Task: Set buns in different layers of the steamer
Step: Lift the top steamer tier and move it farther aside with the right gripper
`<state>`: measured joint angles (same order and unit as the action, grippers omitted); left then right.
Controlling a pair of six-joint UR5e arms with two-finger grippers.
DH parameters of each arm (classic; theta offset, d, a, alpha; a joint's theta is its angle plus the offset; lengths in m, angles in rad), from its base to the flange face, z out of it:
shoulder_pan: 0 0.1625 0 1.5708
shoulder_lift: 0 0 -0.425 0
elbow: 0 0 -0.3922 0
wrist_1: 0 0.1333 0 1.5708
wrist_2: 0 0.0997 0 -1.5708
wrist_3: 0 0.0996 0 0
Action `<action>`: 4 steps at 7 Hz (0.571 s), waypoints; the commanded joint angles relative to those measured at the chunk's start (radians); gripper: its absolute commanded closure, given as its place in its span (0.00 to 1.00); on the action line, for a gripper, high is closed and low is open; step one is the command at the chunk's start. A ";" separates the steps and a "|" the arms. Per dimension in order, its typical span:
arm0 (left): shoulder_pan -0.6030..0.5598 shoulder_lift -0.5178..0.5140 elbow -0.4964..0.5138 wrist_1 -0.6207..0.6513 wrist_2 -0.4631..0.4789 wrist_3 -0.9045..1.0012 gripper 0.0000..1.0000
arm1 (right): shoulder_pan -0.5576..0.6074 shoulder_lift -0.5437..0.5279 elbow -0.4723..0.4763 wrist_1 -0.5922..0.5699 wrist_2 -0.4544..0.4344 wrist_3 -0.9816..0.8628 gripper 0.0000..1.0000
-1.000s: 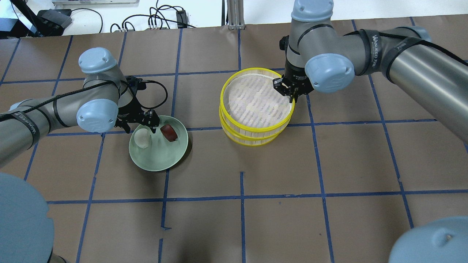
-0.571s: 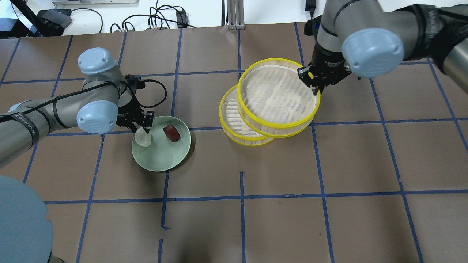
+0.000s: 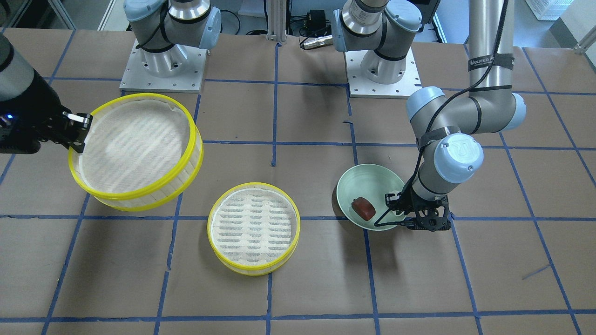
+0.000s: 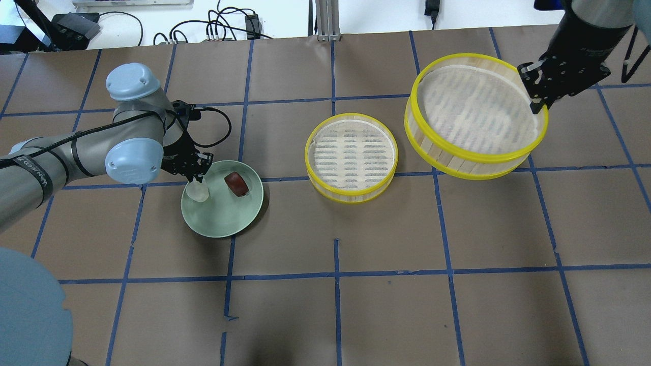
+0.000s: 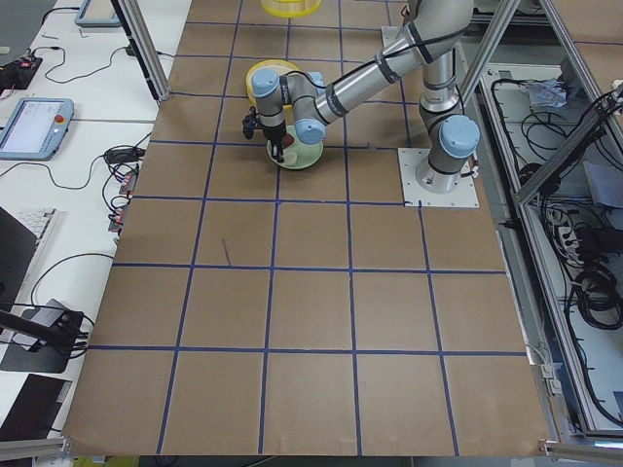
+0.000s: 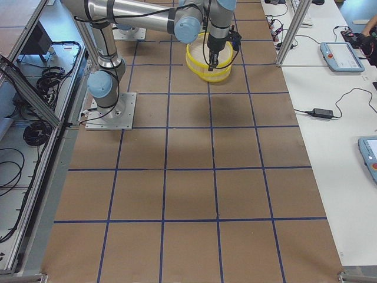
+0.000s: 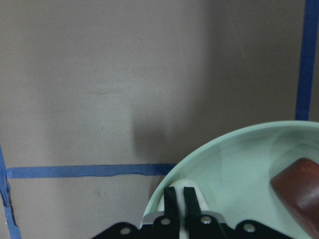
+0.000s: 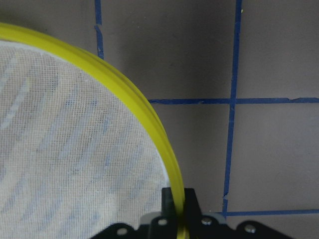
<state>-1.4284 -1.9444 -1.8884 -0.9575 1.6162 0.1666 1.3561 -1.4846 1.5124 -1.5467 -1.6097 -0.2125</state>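
Observation:
The white bun (image 4: 198, 192) lies at the left edge of the pale green plate (image 4: 224, 218). My left gripper (image 4: 196, 177) is down on it, its fingers pinched together on the bun's top; the left wrist view shows the gripper (image 7: 179, 199) with white bun (image 7: 197, 188) around the tips. The reddish-brown bun (image 4: 237, 183) lies free on the plate's right side. The lower steamer layer (image 4: 351, 157) sits on the table. My right gripper (image 4: 536, 104) is shut on the rim of the upper steamer layer (image 4: 475, 114), held tilted in the air to the right.
The brown table has a blue tape grid. In the front-facing view the held layer (image 3: 135, 149) hangs near the table's left side, apart from the lower layer (image 3: 253, 228) and the plate (image 3: 358, 184). Cables lie beyond the far edge.
My right gripper has lifted the upper layer off the lower one and carried it far right. My left gripper has closed on the white bun; the plate shifted slightly.

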 commanded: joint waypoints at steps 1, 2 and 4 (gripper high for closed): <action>-0.001 -0.001 0.005 -0.001 -0.001 -0.004 0.31 | -0.012 -0.025 -0.049 0.049 -0.041 -0.008 0.92; -0.001 0.001 0.034 -0.015 0.001 -0.006 0.51 | -0.012 -0.020 -0.044 0.050 -0.044 -0.007 0.92; -0.003 0.001 0.043 -0.044 0.001 -0.030 0.77 | -0.011 -0.016 -0.038 0.045 -0.044 -0.007 0.92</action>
<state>-1.4301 -1.9438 -1.8502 -0.9888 1.6166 0.1530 1.3448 -1.5017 1.4728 -1.5022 -1.6524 -0.2195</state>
